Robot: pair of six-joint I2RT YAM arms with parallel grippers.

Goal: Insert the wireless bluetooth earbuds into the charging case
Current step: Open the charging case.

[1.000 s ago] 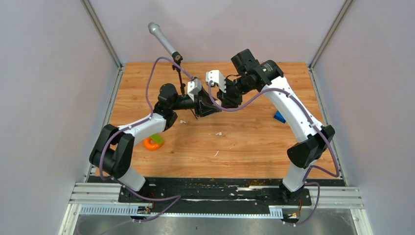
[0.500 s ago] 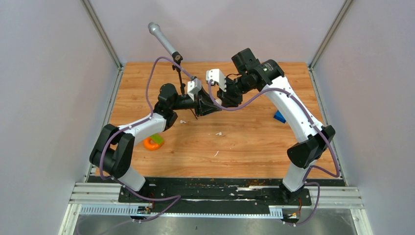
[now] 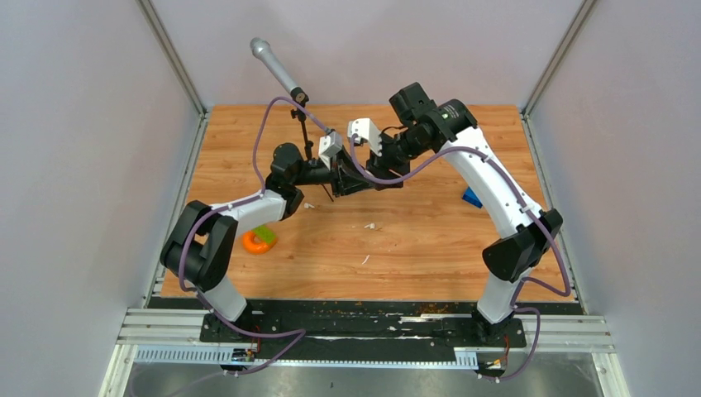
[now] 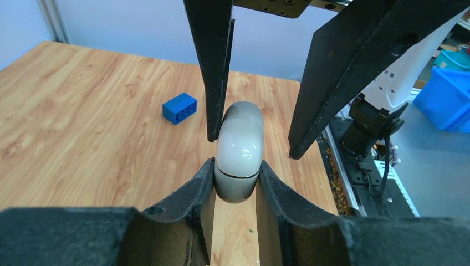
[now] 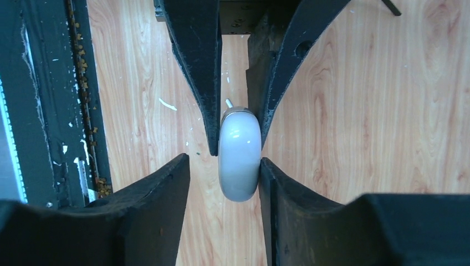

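Observation:
The charging case (image 4: 238, 152), a smooth white closed pebble, hangs in the air above the table's middle. My left gripper (image 4: 235, 166) is shut on its near end, with a finger pressed to each side. In the right wrist view the charging case (image 5: 239, 155) stands between the fingers of my right gripper (image 5: 224, 160), which is open: its left finger stands apart from the case and its right finger is at the case's side. In the top view the left gripper (image 3: 355, 180) and right gripper (image 3: 378, 168) meet tip to tip and hide the case. Two tiny white bits, seemingly the earbuds (image 3: 371, 225) (image 3: 309, 205), lie on the wood.
A blue brick (image 3: 471, 197) lies at the right of the table. An orange and green object (image 3: 259, 240) sits near the left arm. A microphone on a stand (image 3: 285, 78) rises at the back. A thin white sliver (image 3: 364, 260) lies near the front.
The left gripper has closed onto the charging case. The right gripper's jaws have spread apart from it. The left arm's elbow has shifted slightly right.

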